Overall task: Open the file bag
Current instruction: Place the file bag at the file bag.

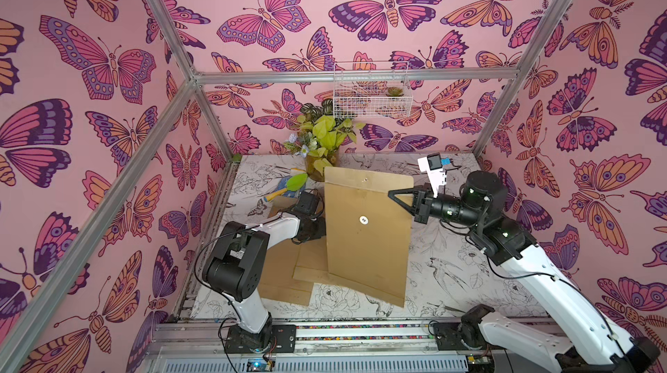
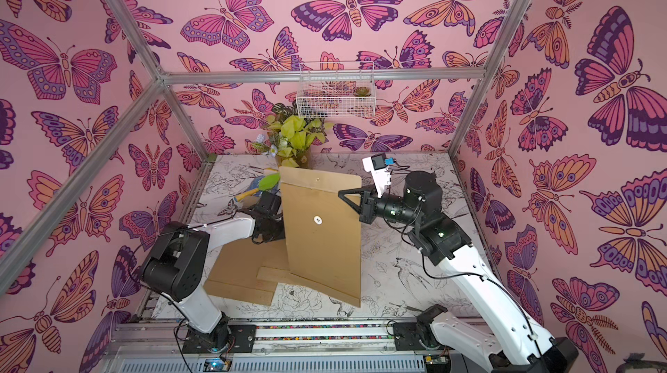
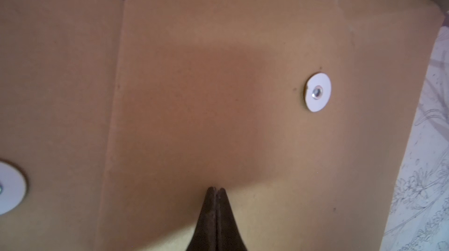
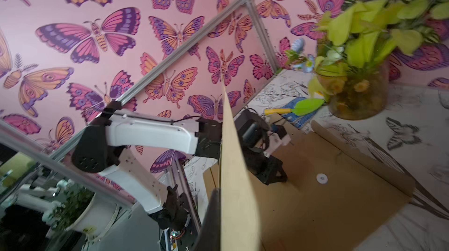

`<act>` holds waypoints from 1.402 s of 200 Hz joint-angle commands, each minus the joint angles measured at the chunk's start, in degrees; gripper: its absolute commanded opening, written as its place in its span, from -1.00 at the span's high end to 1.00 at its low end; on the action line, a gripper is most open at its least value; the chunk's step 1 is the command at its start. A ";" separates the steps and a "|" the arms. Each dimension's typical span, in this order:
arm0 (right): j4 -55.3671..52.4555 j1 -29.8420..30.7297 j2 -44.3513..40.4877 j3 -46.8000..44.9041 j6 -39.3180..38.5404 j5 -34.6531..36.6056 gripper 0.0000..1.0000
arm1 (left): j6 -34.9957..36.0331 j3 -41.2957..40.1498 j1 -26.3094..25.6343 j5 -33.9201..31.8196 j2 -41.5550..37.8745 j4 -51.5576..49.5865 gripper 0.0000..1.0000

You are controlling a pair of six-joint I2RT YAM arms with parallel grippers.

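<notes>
The file bag (image 1: 364,244) is a brown kraft envelope with a white disc (image 1: 363,220) on its face. It is raised steeply off the table in both top views, with its flap (image 2: 321,181) standing up at the far end. My right gripper (image 1: 395,196) is shut on its right edge, and in the right wrist view the file bag (image 4: 233,164) runs edge-on out of my right gripper (image 4: 220,192). My left gripper (image 3: 215,190) is shut with nothing visible between its tips. It points at other kraft bags (image 3: 194,91) lying flat. In both top views the raised bag partly hides it.
Other kraft bags (image 1: 288,273) lie overlapped on the table, under and left of the raised one. A glass vase of leaves (image 1: 322,158) stands at the back, with a blue pad and yellow-handled tool (image 1: 285,192) beside it. A wire basket (image 1: 371,91) hangs on the back wall.
</notes>
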 commanded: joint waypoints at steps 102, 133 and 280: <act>-1.18 -12.62 36.58 2.33 -1.18 -6.38 1.00 | -0.69 -3.87 0.22 -1.42 0.77 -0.10 1.00; -4.93 -14.23 42.41 6.83 -2.65 -6.30 1.00 | -0.28 -4.01 0.22 -1.25 0.46 -0.23 1.00; -2.97 -17.34 52.80 12.42 -4.43 -5.87 1.00 | 1.52 -4.03 0.20 -0.75 0.71 -0.82 1.00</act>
